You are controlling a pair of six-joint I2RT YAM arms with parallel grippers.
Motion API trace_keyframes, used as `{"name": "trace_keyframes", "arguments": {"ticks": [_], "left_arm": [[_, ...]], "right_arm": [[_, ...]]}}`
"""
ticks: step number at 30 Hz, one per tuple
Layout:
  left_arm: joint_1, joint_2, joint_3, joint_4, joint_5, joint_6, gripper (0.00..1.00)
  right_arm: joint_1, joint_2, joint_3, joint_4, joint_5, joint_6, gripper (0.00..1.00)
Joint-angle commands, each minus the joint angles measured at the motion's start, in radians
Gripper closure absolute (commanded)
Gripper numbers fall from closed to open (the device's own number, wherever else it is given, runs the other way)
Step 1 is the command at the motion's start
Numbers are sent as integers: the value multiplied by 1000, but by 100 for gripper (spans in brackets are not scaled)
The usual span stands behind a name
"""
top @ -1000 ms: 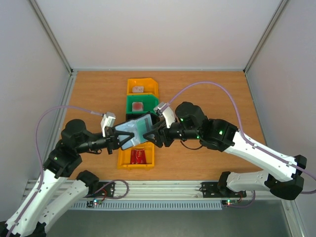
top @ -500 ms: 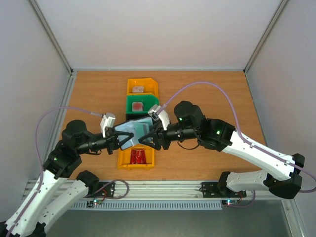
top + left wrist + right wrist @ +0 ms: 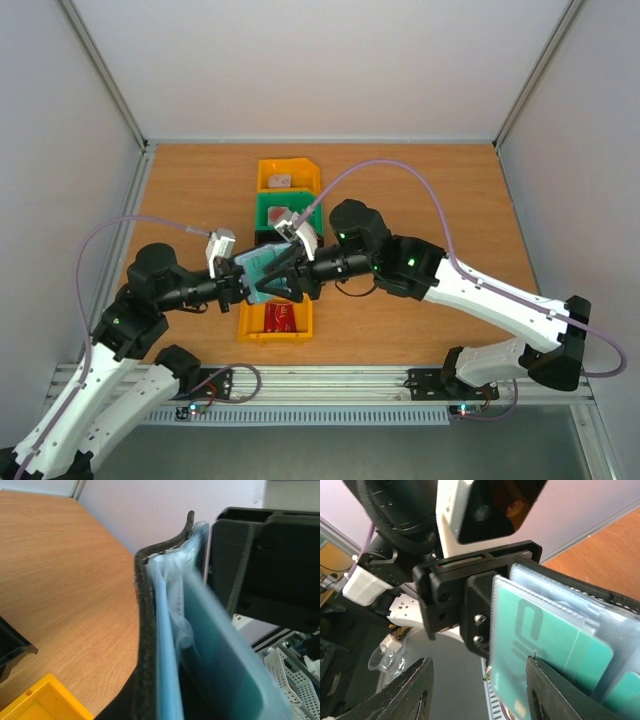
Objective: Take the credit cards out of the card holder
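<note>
Overhead view of two white-and-black robot arms meeting nose to nose above a wooden table (image 3: 430, 190). Between them, lifted clear of the tabletop, the card holder (image 3: 258, 278): a small black folding wallet, spread open, its clear grey-blue pockets turned toward the right arm.

Left gripper (image 3: 238, 284) clamped tight on one edge of the card holder (its black clamp block plain in the right wrist view, pressed flat against the pocket side).

Right gripper (image 3: 290, 272) just at the holder's opposite side, jaws standing apart. In its own wrist view, one finger well to the left of the pockets, the other in front of the lower pocket, not closed on anything.

Tucked in the front pocket, a teal credit card (image 3: 545, 635) with a darker looping logo, seen through the clear plastic.

From the left wrist, the holder seen edge-on: fuzzy black cover to the left, pale blue sleeves beside it, the teal card's face to the right.

Beneath the arms, a column of bins on the table: a far yellow bin (image 3: 265, 170), then a green bin (image 3: 262, 205), then a near yellow bin (image 3: 247, 325) with a flat red item (image 3: 281, 316) lying inside.
</note>
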Motion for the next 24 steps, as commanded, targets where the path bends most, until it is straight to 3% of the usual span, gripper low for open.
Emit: {"name": "trace_keyframes", "arguments": {"ticks": [1,11,16,24], "left_arm": [[-4,-15,-15,179,97,-88,100],[-4,-2,-86,538,188,-335,100],[-4,-15,-76,601,240,-273,100],[-4,-42,-78,559,250,-169,100]], "right_arm": [[9,15,41,56,-1,12,48],[8,-160,8,-106,150,3,50],[8,-179,8,-180,173,14,55],[28,-83,89,-165,55,-33,63]]}}
